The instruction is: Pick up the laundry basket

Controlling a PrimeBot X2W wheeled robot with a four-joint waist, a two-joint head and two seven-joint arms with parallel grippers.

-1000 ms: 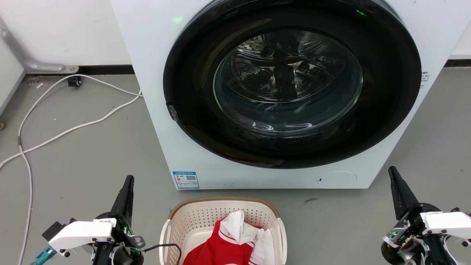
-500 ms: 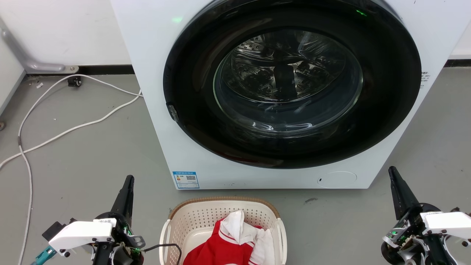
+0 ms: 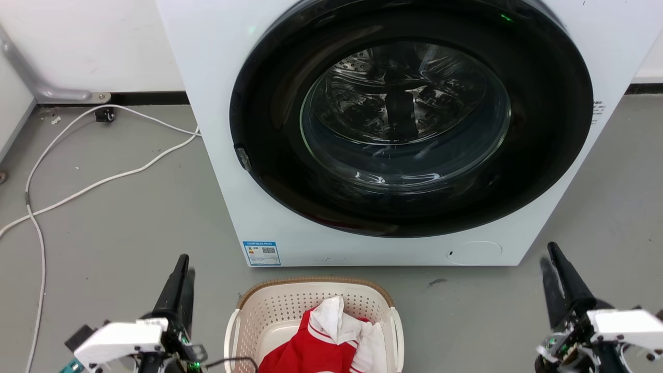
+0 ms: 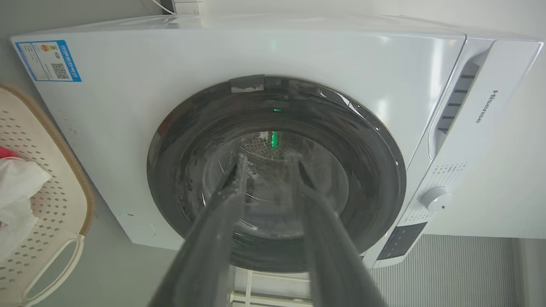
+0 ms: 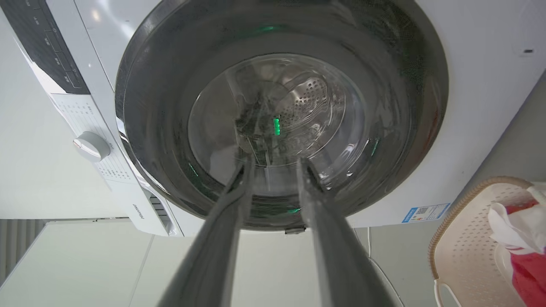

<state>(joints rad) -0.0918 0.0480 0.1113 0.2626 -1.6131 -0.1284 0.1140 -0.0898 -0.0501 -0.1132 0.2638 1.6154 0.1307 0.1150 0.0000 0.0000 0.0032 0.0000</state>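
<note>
While laundry basket (image 3: pixel 290 311) sits on floor (image 3: pixel 129 233) at 6 o'clock, I judge pickup unstarted: left gripper (image 3: pixel 179 261) at 7, right gripper (image 3: pixel 550 256) at 5, fingers (image 4: pixel 213 238) parted, empty.

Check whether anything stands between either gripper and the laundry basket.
Nothing visible does. The left gripper and right gripper flank the laundry basket, apart from it, with only grey floor between each and its side handles. The washer stands beyond the basket, not between.

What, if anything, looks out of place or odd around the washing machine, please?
Loose white cables trail across the floor left of the washing machine, and a dark smudge marks the floor beside the laundry basket.
</note>
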